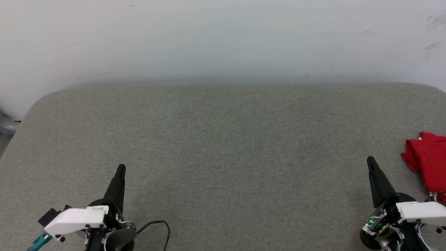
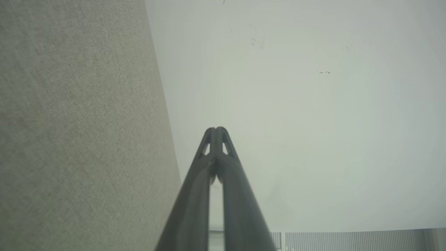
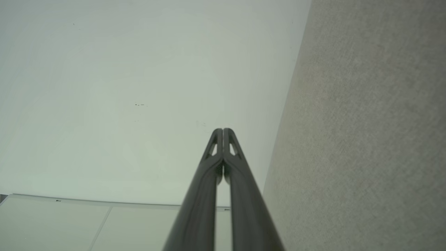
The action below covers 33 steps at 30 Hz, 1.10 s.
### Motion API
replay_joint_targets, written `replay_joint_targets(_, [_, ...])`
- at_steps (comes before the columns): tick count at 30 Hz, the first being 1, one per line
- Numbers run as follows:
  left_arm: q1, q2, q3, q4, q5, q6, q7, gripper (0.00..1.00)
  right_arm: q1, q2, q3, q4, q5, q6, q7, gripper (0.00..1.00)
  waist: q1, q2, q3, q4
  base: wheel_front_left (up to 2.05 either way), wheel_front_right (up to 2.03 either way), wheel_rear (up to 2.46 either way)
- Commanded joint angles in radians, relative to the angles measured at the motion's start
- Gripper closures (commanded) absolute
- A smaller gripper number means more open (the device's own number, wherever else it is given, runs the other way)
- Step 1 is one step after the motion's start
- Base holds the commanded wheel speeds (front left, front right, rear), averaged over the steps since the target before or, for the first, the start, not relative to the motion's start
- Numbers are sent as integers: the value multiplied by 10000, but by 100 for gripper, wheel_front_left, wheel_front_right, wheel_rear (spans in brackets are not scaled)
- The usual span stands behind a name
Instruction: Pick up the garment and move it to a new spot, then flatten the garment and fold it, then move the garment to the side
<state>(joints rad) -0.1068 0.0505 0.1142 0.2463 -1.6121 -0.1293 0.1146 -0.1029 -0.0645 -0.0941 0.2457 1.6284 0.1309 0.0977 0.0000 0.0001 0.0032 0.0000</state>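
Observation:
The garment (image 1: 429,158) is a red bundle lying folded at the far right edge of the grey fabric surface (image 1: 223,153), partly cut off by the head view's border. My right gripper (image 1: 370,160) is shut and empty, its tip a short way left of the garment and not touching it. My left gripper (image 1: 121,168) is shut and empty at the lower left, far from the garment. In the wrist views both finger pairs, left gripper (image 2: 216,129) and right gripper (image 3: 223,130), are pressed together with nothing between them.
A pale wall (image 1: 223,38) rises behind the grey surface. The surface has rounded far corners. A black cable (image 1: 158,225) loops by my left wrist. A grey object (image 1: 6,125) sits off the left edge.

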Motion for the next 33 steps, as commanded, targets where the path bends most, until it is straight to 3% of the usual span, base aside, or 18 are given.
replay_joint_targets(1, [-52,-26,32,-8,-13,-45,28,100,-107,13,-25,15,-11,-3,30,100,0,-1,-1,0,0,0,0])
replay_joint_targets(33, [-52,-26,28,-10,-15,-45,26,100,-115,68,-88,20,-93,-3,84,100,0,-1,-1,0,0,0,0])
